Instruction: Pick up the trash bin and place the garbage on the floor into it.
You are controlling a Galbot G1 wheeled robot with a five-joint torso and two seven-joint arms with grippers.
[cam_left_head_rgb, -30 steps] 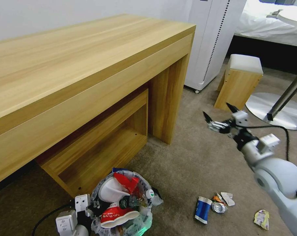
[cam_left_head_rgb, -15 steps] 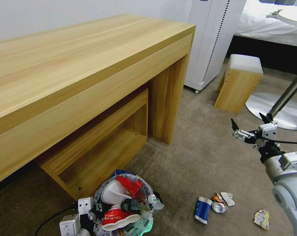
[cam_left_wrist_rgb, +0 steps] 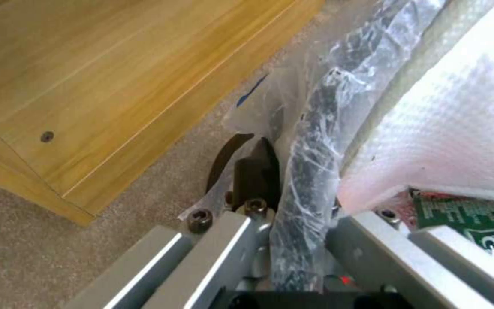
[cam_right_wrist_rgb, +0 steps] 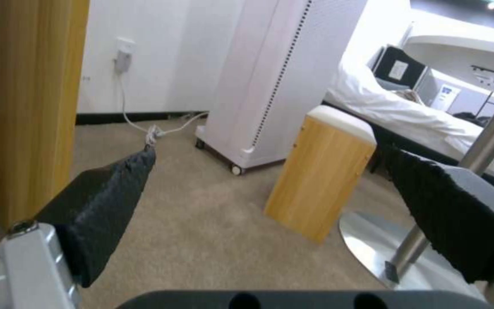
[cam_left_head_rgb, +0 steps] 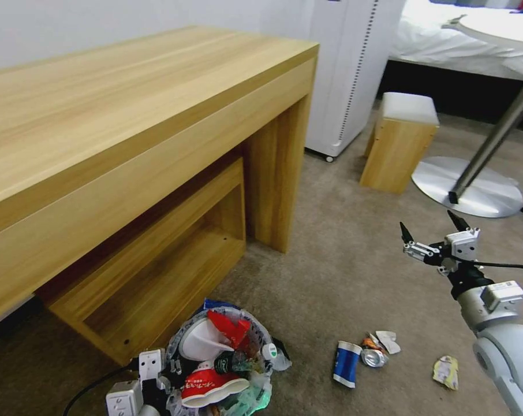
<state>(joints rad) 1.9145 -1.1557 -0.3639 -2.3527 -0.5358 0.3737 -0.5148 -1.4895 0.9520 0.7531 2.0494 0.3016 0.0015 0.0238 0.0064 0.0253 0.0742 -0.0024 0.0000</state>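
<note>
Bin (cam_left_head_rgb: 224,361) sat at 7 o'clock, left gripper (cam_left_wrist_rgb: 293,201) clamped on its rim. Right gripper (cam_left_head_rgb: 432,234) hung wide, empty, at 3 o'clock. Collecting step; next likely descends onto can (cam_left_head_rgb: 372,357) at 5 o'clock.

Bag-lined trash bin (cam_left_head_rgb: 224,361) sits stuffed; garbage (cam_left_head_rgb: 359,358) lies on carpet beside it.

We see a yellow wood-grain desk (cam_left_head_rgb: 129,115), grey-beige carpet (cam_left_head_rgb: 342,289), a blue-and-white packet (cam_left_head_rgb: 346,363), a red-and-white cup (cam_left_head_rgb: 210,386) in the clear-bagged trash bin (cam_left_head_rgb: 256,393), and a white-topped wooden stool (cam_left_head_rgb: 399,141).
</note>
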